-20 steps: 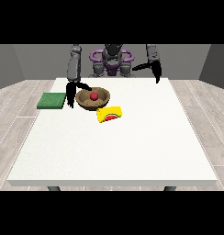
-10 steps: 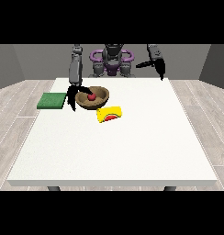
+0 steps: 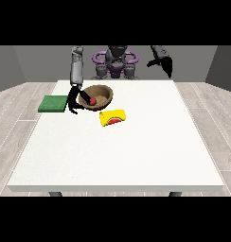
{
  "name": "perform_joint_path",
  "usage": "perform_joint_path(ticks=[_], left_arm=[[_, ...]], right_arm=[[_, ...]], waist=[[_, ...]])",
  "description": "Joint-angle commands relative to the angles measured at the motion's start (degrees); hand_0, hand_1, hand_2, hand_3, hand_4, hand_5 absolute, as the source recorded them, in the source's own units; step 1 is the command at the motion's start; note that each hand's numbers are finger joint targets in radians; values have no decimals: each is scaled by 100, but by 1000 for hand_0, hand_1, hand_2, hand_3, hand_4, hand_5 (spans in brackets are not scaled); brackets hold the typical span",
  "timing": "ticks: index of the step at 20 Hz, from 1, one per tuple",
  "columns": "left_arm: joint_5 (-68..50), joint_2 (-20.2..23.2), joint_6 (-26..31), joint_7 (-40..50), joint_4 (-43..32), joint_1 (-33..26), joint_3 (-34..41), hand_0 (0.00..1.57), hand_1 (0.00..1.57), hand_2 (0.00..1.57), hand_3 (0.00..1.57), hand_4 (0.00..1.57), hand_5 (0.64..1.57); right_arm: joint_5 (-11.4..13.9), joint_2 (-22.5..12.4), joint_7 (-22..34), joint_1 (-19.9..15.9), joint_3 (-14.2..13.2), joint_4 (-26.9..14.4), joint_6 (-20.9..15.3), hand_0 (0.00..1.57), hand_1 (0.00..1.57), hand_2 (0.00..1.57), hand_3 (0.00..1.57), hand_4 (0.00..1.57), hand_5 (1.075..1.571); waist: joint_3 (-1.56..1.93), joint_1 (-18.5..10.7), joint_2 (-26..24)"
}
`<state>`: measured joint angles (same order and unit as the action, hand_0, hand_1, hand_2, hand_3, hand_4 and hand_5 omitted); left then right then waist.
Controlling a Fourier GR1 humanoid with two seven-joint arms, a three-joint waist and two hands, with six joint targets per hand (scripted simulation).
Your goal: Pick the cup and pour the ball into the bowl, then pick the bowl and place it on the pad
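The red ball already lies inside the brown bowl, so the pouring looks done; the yellow cup lies on its side on the desk, just in front of the bowl. What is left is carrying the bowl to the green pad. The hand at the view's left grasps the bowl at its near-left rim, and the bowl is tilted. The hand at the view's right hangs raised above the far edge, holding nothing; whether it is clenched I cannot tell. The pad sits near the desk's left edge, close to the bowl, with the hand at the view's left in the narrow gap between them.
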<state>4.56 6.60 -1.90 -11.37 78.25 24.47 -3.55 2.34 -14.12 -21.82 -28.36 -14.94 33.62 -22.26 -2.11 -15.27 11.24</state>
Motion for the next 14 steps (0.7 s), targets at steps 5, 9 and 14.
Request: perform_joint_path(ticks=[5, 9, 14], left_arm=[[-258, 172, 117, -374, -1104, -435, 545, 0, 0, 0, 0, 978, 1422], [-229, 212, 14, -484, -1410, -1076, 693, 0, 0, 0, 0, 1003, 1407], [-348, 261, -78, -406, -1326, -860, 930, 0, 0, 0, 0, 999, 1410]], right_arm=[[669, 50, 2651, -649, 784, 31, -351, 1571, 1571, 1571, 973, 823, 1561], [829, -63, 3595, -812, 1076, 272, 74, 1571, 1571, 1571, 874, 798, 1564], [483, -336, 3572, -555, 809, 692, 639, 1571, 1571, 1571, 771, 794, 1570]], waist=[[195, 743, -964], [201, 1180, -1756], [211, 1483, -1556]])
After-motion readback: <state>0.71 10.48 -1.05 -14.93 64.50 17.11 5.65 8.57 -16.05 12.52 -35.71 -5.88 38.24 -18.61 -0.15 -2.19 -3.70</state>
